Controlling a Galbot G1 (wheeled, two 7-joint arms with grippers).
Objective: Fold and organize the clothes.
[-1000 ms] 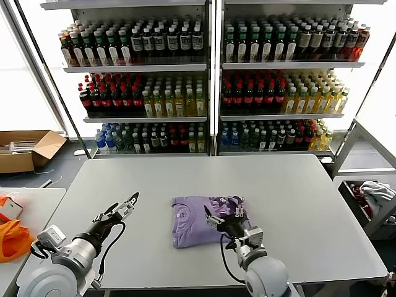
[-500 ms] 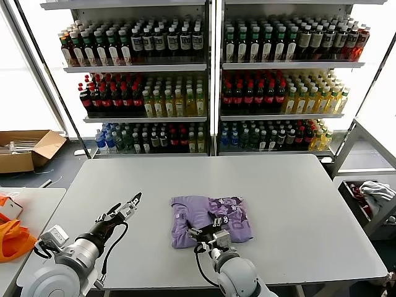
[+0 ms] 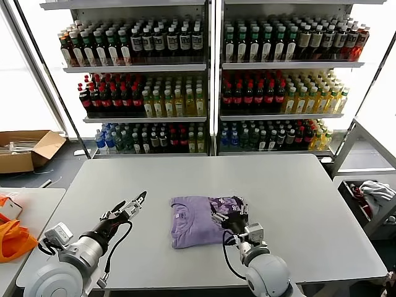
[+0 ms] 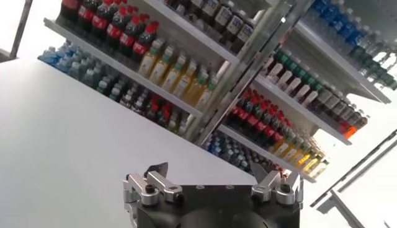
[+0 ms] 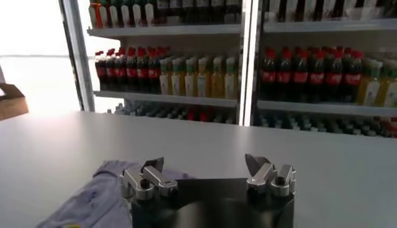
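The clothes are one lavender T-shirt (image 3: 190,221), lying folded in a compact rectangle near the front middle of the grey table (image 3: 291,192). Its dark purple graphic faces up on the right part and a small white label shows on the left. My right gripper (image 3: 228,215) hovers open over the shirt's right part, holding nothing. In the right wrist view the right gripper (image 5: 203,166) stands wide open, with a fold of the shirt (image 5: 93,193) beside it. My left gripper (image 3: 128,207) is open above bare table, left of the shirt and apart from it. In the left wrist view the left gripper (image 4: 209,171) is empty.
Shelves of bottled drinks (image 3: 210,80) stand behind the table. An orange bag (image 3: 12,238) lies on a side table at the left. A cardboard box (image 3: 28,148) sits on the floor beyond it. A white-grey cloth bundle (image 3: 376,190) rests in a rack at the right.
My right gripper dipped toward the shirt's front edge, then came back up over its right part. The shirt's right side looks slightly tidier. My left gripper crept a little forward.
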